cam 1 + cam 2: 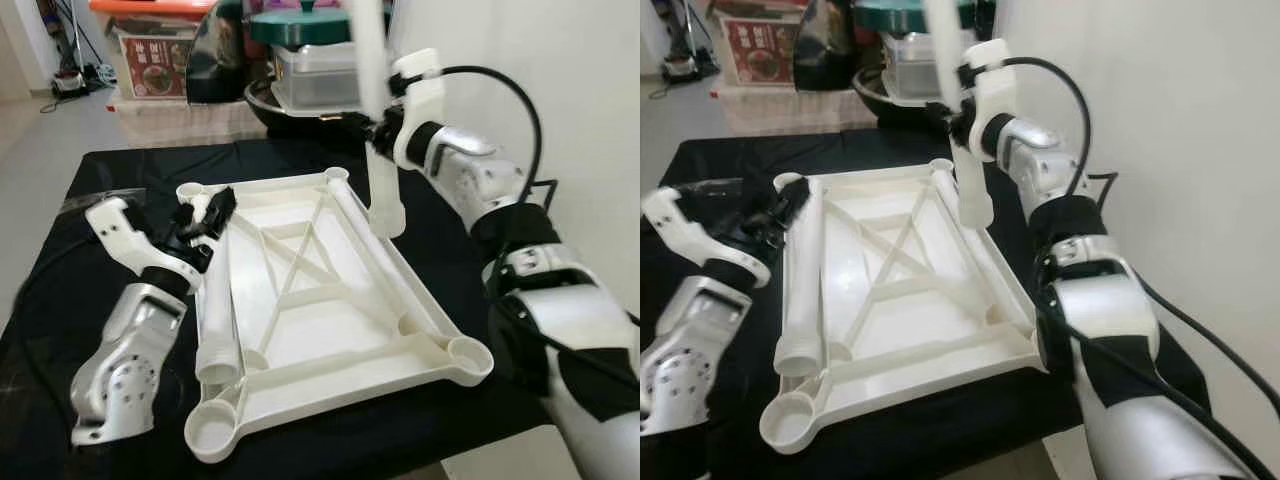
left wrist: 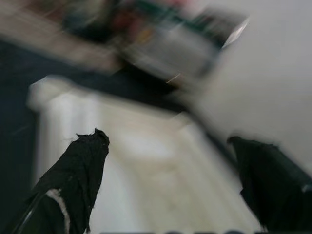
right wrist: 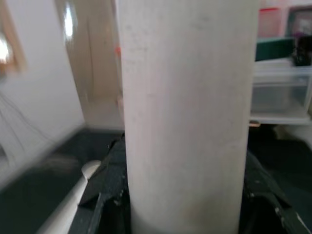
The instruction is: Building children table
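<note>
On black table [image 1: 90,165]: inverted white tabletop [image 1: 330,330], legs lying inside along L and R rims. R gripper [image 1: 378,128] clamps upright leg [image 1: 382,190]. L gripper [image 1: 205,215] spread wide, empty, by a lying leg's top.

A lived-in home: stacked storage boxes [image 1: 315,60], a printed carton [image 1: 152,62] and pale floor [image 1: 40,150] behind a black-draped table [image 1: 120,170].

no writing could be read anywhere. a red printed box [image 1: 153,66] on a cloth-covered stand beyond the far left corner of the desk [image 1: 120,165] bore pale characters, but they were too small to make out.
</note>
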You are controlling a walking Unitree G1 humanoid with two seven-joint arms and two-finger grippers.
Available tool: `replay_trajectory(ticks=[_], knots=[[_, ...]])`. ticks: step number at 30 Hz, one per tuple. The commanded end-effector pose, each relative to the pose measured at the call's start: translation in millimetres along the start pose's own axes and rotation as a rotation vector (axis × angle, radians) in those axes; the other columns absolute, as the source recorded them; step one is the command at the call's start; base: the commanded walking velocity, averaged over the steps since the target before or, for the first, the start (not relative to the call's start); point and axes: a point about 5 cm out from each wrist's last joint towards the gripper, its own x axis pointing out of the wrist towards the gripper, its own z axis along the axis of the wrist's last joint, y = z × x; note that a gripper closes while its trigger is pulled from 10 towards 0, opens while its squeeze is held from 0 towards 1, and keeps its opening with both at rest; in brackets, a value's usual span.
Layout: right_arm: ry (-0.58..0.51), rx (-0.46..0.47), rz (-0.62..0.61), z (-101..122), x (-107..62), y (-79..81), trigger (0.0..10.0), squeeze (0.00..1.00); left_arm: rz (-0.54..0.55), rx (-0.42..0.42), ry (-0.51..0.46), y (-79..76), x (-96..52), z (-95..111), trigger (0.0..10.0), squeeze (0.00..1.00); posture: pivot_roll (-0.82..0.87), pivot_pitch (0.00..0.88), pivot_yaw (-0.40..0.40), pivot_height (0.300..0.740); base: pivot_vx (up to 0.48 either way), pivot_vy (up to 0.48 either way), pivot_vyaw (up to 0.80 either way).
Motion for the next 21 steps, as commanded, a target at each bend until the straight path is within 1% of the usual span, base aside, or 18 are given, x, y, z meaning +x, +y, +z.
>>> replay_trajectory(ticks=[1,2,3,4,5,6,7,8,9,10,11,13,16,20,21], knots=[[-0.084,0.228,-0.066,7.3,-3.3,-11.3,0.0,0.08,0.184,0.152,0.141,24.3,-6.9,-24.3,10.0,0.00,0.01,0.000,-0.064,0.740,0.000,0.000,0.00],[-0.084,0.228,-0.066,7.3,-3.3,-11.3,0.0,0.08,0.184,0.152,0.141,24.3,-6.9,-24.3,10.0,0.00,0.01,0.000,-0.064,0.740,0.000,0.000,0.00],[-0.108,0.317,-0.081,7.0,-4.7,-15.0,0.0,0.08,0.227,0.192,0.153,30.1,-10.0,-25.5,10.0,0.00,0.01,0.000,-0.062,0.740,0.000,0.000,0.00],[-0.120,0.377,-0.098,5.9,-5.1,-17.3,0.0,0.08,0.221,0.208,0.159,31.3,-11.4,-24.4,10.0,0.00,0.01,0.000,-0.062,0.740,0.000,0.000,0.00],[-0.126,0.429,-0.110,2.9,-5.1,-18.1,0.0,0.08,0.199,0.278,0.176,31.5,-11.4,-22.6,10.0,0.00,0.01,0.000,-0.057,0.740,0.000,0.000,0.00],[-0.126,0.429,-0.110,2.9,-5.1,-18.1,0.0,0.08,0.199,0.278,0.176,31.5,-11.4,-22.6,10.0,0.00,0.01,0.000,-0.057,0.740,0.000,0.000,0.00],[-0.130,0.477,-0.116,-1.0,-5.0,-17.9,0.0,0.08,0.197,0.342,0.180,32.3,-11.7,-20.6,10.0,0.00,0.01,0.000,-0.055,0.740,0.000,0.000,0.00],[-0.130,0.477,-0.116,-1.0,-5.0,-17.9,0.0,0.08,0.197,0.342,0.180,32.3,-11.7,-20.6,10.0,0.00,0.01,0.000,-0.055,0.740,0.000,0.000,0.00],[-0.132,0.517,-0.118,-6.2,-4.4,-16.0,0.0,0.08,0.178,0.372,0.180,31.1,-11.6,-19.2,10.0,0.00,0.01,0.000,-0.051,0.740,0.000,0.000,0.00],[-0.133,0.541,-0.117,-9.6,-4.0,-14.6,0.0,0.08,0.168,0.386,0.177,30.4,-11.5,-18.3,10.0,0.00,0.01,0.000,-0.051,0.740,0.000,0.000,0.00],[-0.125,0.557,-0.102,-15.8,-3.5,-11.0,0.0,0.08,0.153,0.378,0.170,27.9,-11.4,-16.1,10.0,0.00,0.01,0.000,-0.047,0.740,0.000,0.000,0.00],[-0.125,0.557,-0.102,-15.8,-3.5,-11.0,0.0,0.08,0.153,0.378,0.170,27.9,-11.4,-16.1,10.0,0.00,0.01,0.000,-0.047,0.740,0.000,0.000,0.00],[-0.111,0.584,-0.065,-26.6,-1.9,-1.1,0.0,0.08,0.124,0.358,0.143,20.0,-10.4,-11.4,10.0,0.00,0.01,0.000,-0.042,0.740,0.000,0.000,0.00],[-0.110,0.588,-0.062,-27.3,-1.6,0.0,0.0,0.08,0.121,0.356,0.140,19.0,-10.2,-11.0,10.0,0.00,0.01,0.000,-0.042,0.740,0.000,0.000,0.00],[-0.115,0.580,-0.046,-27.3,-1.4,2.8,0.0,0.08,0.111,0.346,0.135,18.1,-11.3,-10.8,10.0,0.00,0.01,0.000,-0.043,0.740,0.000,0.000,0.00]])
